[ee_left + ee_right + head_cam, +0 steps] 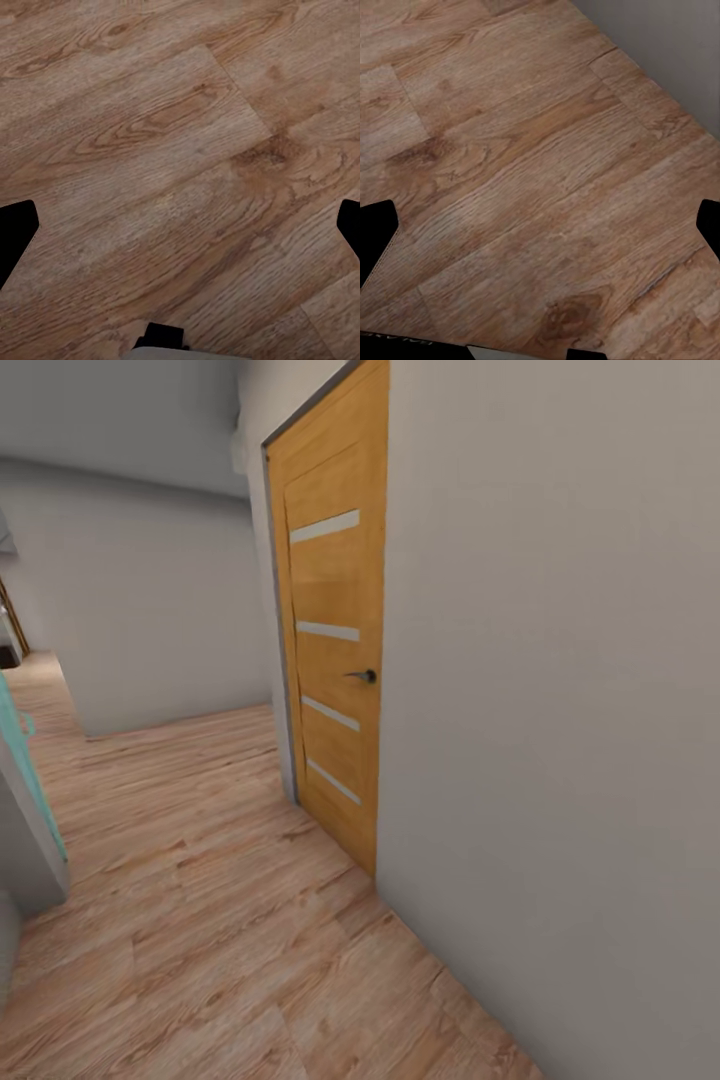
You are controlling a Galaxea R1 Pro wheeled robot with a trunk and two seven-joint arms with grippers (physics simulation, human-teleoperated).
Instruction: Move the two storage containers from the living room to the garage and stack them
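- Along the right-hand grey wall [560, 690] of a hallway, the head view looks down light wood plank flooring [210, 920] toward 1 closed orange-brown door [335, 650] with 4 pale horizontal strips and 1 dark lever handle [364, 676]
- At the corridor's left edge stands a grey block with a teal panel [28, 770]; farther on, the passage bends away to the left
- Left gripper [180, 225]: its dark fingertips sit at the 2 side edges of the left wrist view, jaws spread wide, nothing between them but planks
- Right gripper [540, 225]: same picture in the right wrist view, jaws wide apart and empty, with the foot of the grey wall close by at one corner
- Counted: 0 storage containers in these frames, 1 door, 2 empty grippers; where the containers are I cannot tell
- My judgement: the robot is in transit, with neither container carried
- Risks: the base runs close to the right wall, so drifting could scrape the right arm or catch the handle; the closed door may block a route, and a wrong turn costs time
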